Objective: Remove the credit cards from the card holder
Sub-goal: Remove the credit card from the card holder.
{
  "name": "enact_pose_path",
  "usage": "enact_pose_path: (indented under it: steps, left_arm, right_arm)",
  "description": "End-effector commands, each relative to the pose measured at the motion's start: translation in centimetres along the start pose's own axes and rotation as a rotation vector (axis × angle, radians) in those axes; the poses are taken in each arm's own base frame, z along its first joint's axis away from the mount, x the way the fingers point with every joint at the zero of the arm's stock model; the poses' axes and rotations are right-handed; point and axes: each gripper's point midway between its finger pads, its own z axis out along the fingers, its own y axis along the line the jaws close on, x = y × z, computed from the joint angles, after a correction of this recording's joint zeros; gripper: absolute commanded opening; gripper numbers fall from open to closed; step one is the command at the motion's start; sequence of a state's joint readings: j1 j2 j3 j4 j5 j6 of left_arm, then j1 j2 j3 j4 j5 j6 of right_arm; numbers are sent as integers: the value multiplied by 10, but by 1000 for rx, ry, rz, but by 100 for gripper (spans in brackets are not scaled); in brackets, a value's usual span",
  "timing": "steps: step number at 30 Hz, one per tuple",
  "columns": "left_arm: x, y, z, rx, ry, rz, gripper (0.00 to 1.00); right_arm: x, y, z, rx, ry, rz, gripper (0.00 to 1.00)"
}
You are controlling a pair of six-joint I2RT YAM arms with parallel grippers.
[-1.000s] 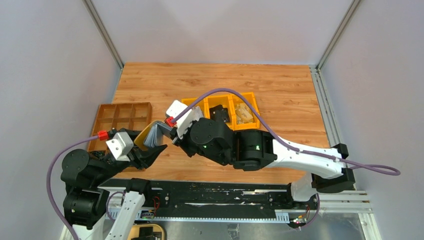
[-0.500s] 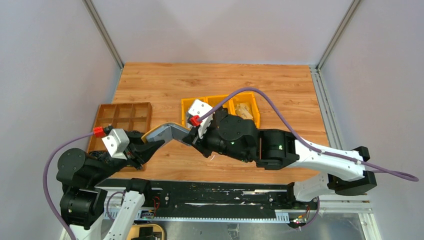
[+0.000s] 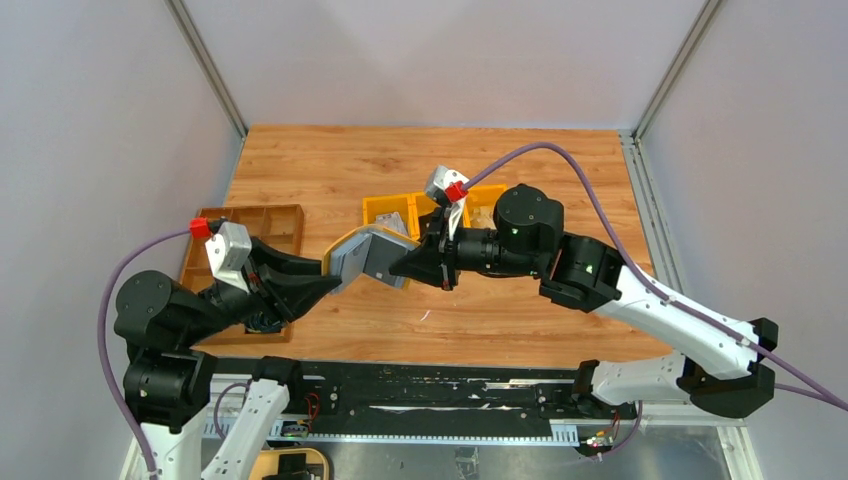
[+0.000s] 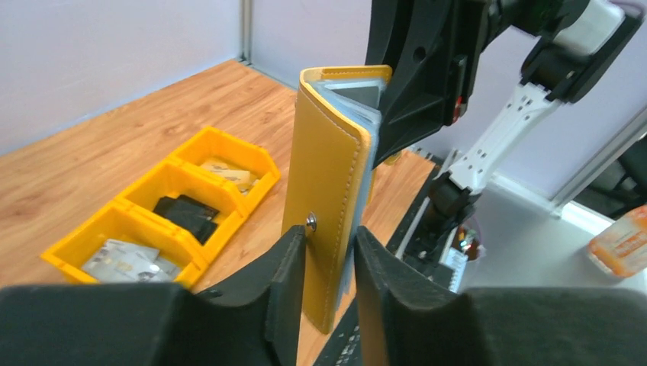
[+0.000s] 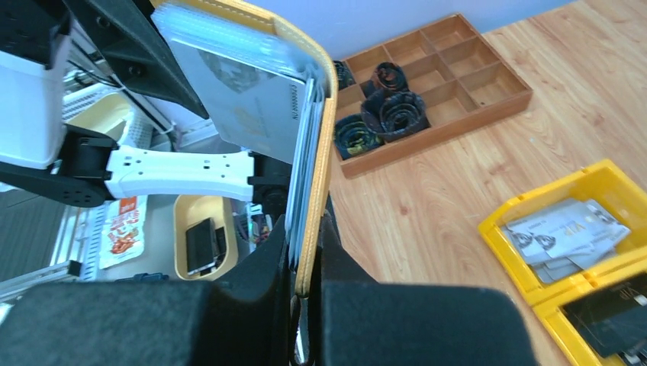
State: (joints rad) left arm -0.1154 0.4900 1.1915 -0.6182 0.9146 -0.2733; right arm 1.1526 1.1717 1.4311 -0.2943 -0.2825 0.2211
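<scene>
Card holder (image 3: 368, 258) held in the air above table (image 3: 420, 160), between brown tray (image 3: 270, 222) and yellow bins (image 3: 380, 204). Spread open, long axis running left to right, grey lining up; fold seemingly toward the far side. Left gripper (image 3: 322, 288) clamps the studded flap; right gripper (image 3: 400, 268) pinches the other flap. Both arms reach inward, fingers facing each other.

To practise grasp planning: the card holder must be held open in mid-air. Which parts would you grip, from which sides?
I would grip the card holder by the outer end of each flap, one gripper from either side, as the left gripper and right gripper do. Thin hinged flaps pinch easily and this leaves the pockets exposed.
</scene>
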Motion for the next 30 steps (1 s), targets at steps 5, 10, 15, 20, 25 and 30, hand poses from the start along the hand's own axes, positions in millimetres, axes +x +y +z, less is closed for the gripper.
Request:
enact_pose_path:
  steps: [5,10,15,20,25,30]
  left_arm:
    - [-16,2,1,-32,-85,-27,66]
    - [-2,-20,-1,97,-56,-38,94]
    - [2,-9,-3,34,-80,23,99]
    - [16,8,-7,-45,-76,133,100]
    - [18,22,-12,-126,-97,215,100]
    - [22,19,-12,-112,-93,218,100]
  right_arm:
    - [-26,35,5,-182,-48,50,0]
    - [-29,20,20,-67,-23,102,0]
    - [-26,9,42,121,19,54,0]
    - [-29,-7,44,366,59,-102,0]
    - [-36,-4,48,478,78,-239,0]
    - [-38,-2,53,539,87,-315,0]
